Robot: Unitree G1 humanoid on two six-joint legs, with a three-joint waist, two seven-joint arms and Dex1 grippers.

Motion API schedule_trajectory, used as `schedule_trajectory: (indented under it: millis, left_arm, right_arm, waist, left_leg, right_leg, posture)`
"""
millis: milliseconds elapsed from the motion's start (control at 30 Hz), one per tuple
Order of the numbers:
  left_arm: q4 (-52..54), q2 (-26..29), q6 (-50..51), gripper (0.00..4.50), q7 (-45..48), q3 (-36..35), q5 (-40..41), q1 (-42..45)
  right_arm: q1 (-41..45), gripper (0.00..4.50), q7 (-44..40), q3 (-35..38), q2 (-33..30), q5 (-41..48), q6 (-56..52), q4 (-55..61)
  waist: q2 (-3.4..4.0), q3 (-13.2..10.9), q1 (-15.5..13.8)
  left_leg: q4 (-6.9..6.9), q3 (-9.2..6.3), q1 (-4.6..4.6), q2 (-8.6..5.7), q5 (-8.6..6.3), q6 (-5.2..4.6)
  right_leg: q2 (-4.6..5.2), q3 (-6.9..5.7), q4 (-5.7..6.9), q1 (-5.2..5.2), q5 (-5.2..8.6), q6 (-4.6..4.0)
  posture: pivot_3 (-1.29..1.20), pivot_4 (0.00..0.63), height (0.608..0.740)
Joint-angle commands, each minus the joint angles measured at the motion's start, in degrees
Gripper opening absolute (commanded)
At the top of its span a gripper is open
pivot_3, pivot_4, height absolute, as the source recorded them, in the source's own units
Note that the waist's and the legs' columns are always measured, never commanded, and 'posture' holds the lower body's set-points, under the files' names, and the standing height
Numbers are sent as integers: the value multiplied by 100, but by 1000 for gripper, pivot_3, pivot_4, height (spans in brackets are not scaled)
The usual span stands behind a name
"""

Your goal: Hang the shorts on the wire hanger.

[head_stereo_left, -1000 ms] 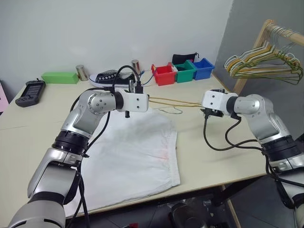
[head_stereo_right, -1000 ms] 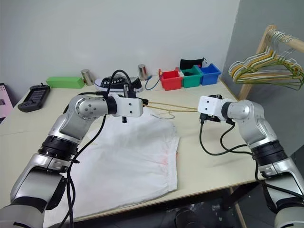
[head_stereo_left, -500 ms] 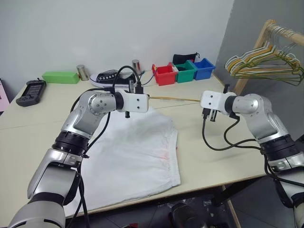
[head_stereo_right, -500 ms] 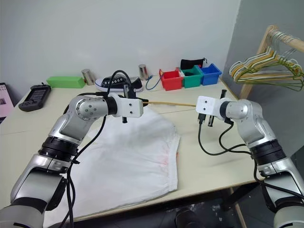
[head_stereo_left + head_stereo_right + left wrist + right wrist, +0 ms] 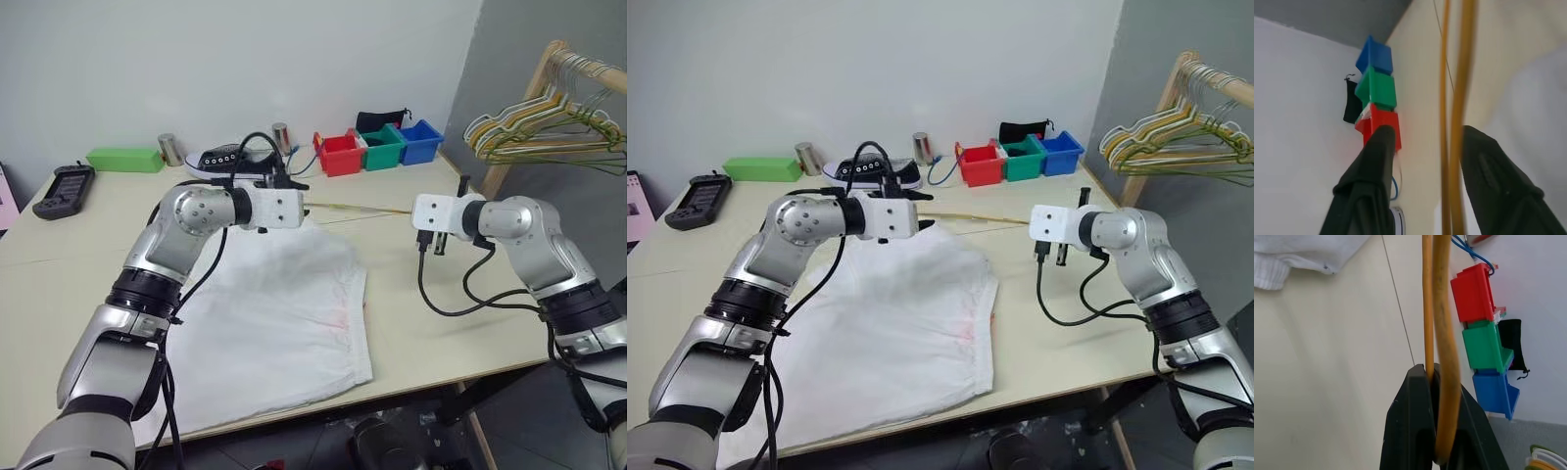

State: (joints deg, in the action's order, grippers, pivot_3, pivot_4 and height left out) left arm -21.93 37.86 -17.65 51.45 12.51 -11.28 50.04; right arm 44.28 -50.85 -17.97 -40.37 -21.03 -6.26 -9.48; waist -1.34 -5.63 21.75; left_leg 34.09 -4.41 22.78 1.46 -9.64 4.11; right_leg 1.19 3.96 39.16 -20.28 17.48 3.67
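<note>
In the head views, the wire hanger (image 5: 358,208) is held level above the table (image 5: 451,323), spanning the gap between the two arms, seen edge-on as a thin mustard line. The right pincer (image 5: 423,215) has its right end; the left pincer (image 5: 297,203) is at the left end. Under the left arm the shorts (image 5: 269,323) lie spread flat, their lower hem close to the table's front edge and their right side ending where bare tabletop begins beneath the right arm. Along the back edge stand a sneaker (image 5: 227,159), a green box (image 5: 123,159) and red, green and blue bins (image 5: 377,147); a handset (image 5: 62,190) lies near the left edge. Past the right corner, a cluster of pale hangers (image 5: 544,132) hangs from a wooden rail.

In the left wrist view, the left pincer (image 5: 1425,142) stands with its fingers (image 5: 1378,161) spread apart; both hanger wires run through the gap, close to one finger, and whether they touch it cannot be told.

In the right wrist view, the right pincer (image 5: 1437,382) is clamped tight on the hanger's wires.
</note>
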Motion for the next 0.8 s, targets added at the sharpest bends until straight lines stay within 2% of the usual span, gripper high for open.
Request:
schedule_trajectory:
  millis: [33, 267, 367, 433, 533, 700, 800]
  left_arm:
    - [339, 144, 224, 3166, 283, -478, 696, 30]
    - [1753, 423, 2058, 4444, 906, -1026, 2082, -1084]
    - [2836, 335, 3058, 4486, 651, -1295, 2704, -1933]
    - [3363, 293, 3554, 4486, 481, -1387, 2948, -2305]
    - [4488, 313, 4541, 4486, 323, -1485, 3694, -3226]
    - [5643, 484, 5226, 4486, 150, -1601, 4200, -4367]
    - [5936, 594, 5292, 4486, 61, -1706, 4218, -4912]
  right_arm:
    - [-82, 0, -161, 267, -130, 234, -118, 124]
    - [-971, 0, -1381, 779, -803, 1270, -1428, 328]
    - [-1517, 0, -2388, 1082, -1257, 2212, -2893, 699]
    - [-1733, 0, -2740, 1182, -1489, 2640, -3522, 903]
    - [-2532, 0, -3650, 1394, -2238, 3617, -4680, 1367]
    - [-3883, 0, -3951, 1624, -2946, 4516, -5695, 1588]
    - [-4571, 0, -3754, 1841, -3069, 5005, -6159, 1873]
  waist:
    - [0, 0, 0]
    - [6, 5, -61]
    - [8, 5, -92]
    - [10, 7, -122]
    - [22, 6, -123]
    - [-8, -4, -121]
    - [-28, -8, -124]
  left_leg:
    - [0, 0, 0, 0, 0, 0]
    - [0, -1, -1, 2, 0, 0]
    - [8, -2, -3, 3, 0, 0]
    - [10, -2, -7, 6, 0, 0]
    - [27, -4, -3, 5, -1, 0]
    - [23, 2, -42, 9, -6, 5]
    - [21, 5, -65, 13, -23, 31]
  right_leg:
    - [0, 0, 0, 0, 0, 0]
    - [0, -1, -1, 4, 0, 0]
    - [0, 0, 4, 7, 0, 0]
    - [0, 0, 4, 13, 1, -1]
    - [-5, -1, 6, 14, -1, 3]
    - [-4, 0, -11, 60, 31, -49]
    - [-4, 0, -16, 77, 36, -58]
  posture:
    - [-270, 14, 740]
    - [-280, 18, 740]
    - [-277, 23, 740]
    - [-277, 24, 740]
    - [-269, 36, 740]
    - [-250, 46, 740]
    - [-239, 56, 740]
